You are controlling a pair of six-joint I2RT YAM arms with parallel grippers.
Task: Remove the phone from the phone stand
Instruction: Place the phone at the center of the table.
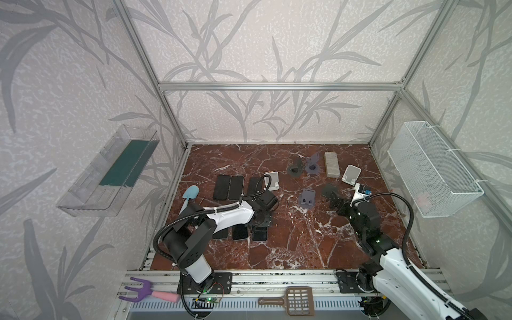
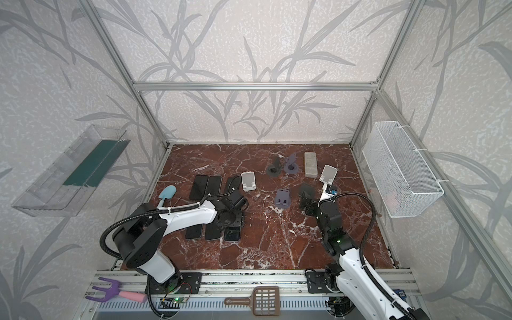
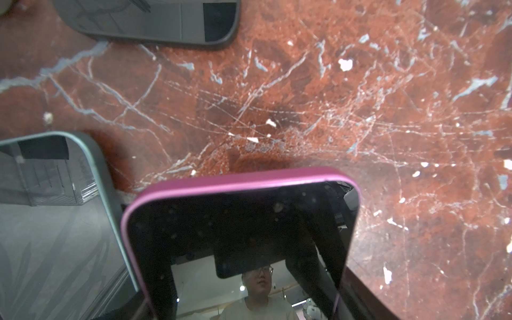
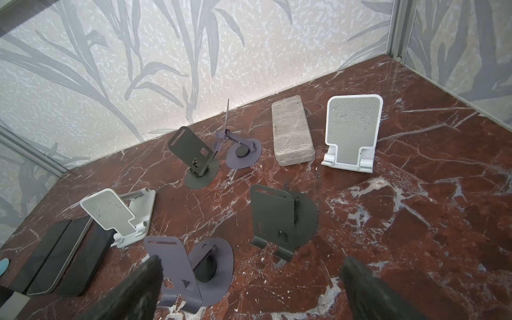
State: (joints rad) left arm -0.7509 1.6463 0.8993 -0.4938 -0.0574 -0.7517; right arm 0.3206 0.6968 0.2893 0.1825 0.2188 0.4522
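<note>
Found left gripper [image 1: 260, 221] low over a row of phones, jaws spread wide. Saw pink-cased phone [image 3: 238, 235] between those jaws, screen up, long edges against or just beside them; could not tell firm clamp from bare contact. Logged grey-cased phone [image 3: 55, 221] just beside one jaw, third phone [image 3: 155, 22] lying well ahead on red marble table [image 3: 388, 110]. Found right gripper [image 4: 249, 293] fully parted, holding nothing. Noted purple stand [image 4: 171, 263] close ahead by one jaw, dark grey stand [image 4: 274, 219] ahead between them, white stand [image 4: 352, 130] farther off.
</note>
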